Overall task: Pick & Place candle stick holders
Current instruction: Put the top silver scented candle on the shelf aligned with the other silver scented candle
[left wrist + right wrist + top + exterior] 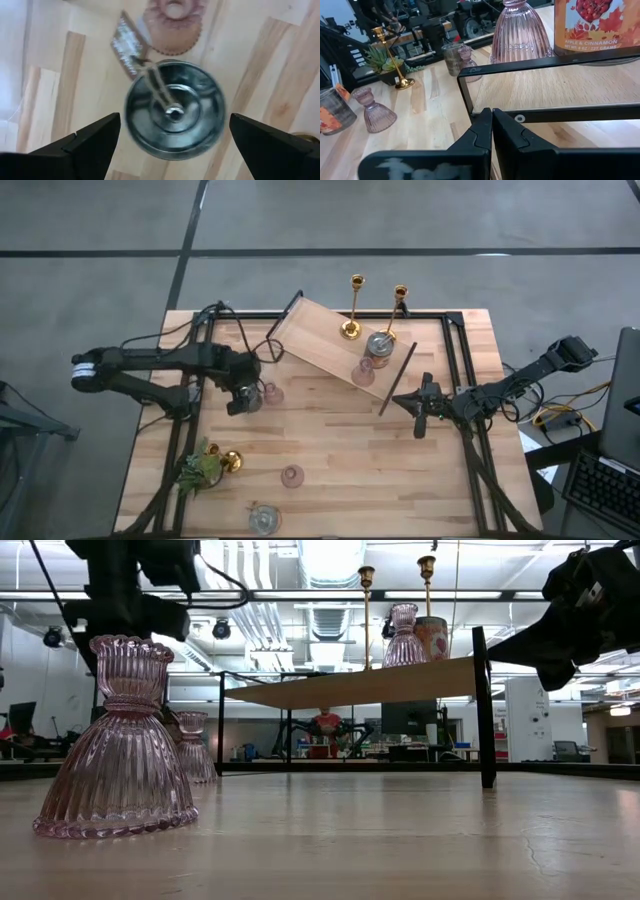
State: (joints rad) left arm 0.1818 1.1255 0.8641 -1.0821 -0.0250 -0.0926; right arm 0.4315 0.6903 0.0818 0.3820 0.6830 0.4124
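Wood table [330,440]; only left wrist shows silver holder [174,110] tag.

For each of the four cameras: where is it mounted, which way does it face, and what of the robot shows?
High: overhead, straight down; both arms, shelf.
Low: table height, level across; pink holder near, arms above.
Left wrist: down past open left gripper onto a silvery jar.
Right wrist: forward past shut right gripper.
Shared: low and right wrist both show the shelf.
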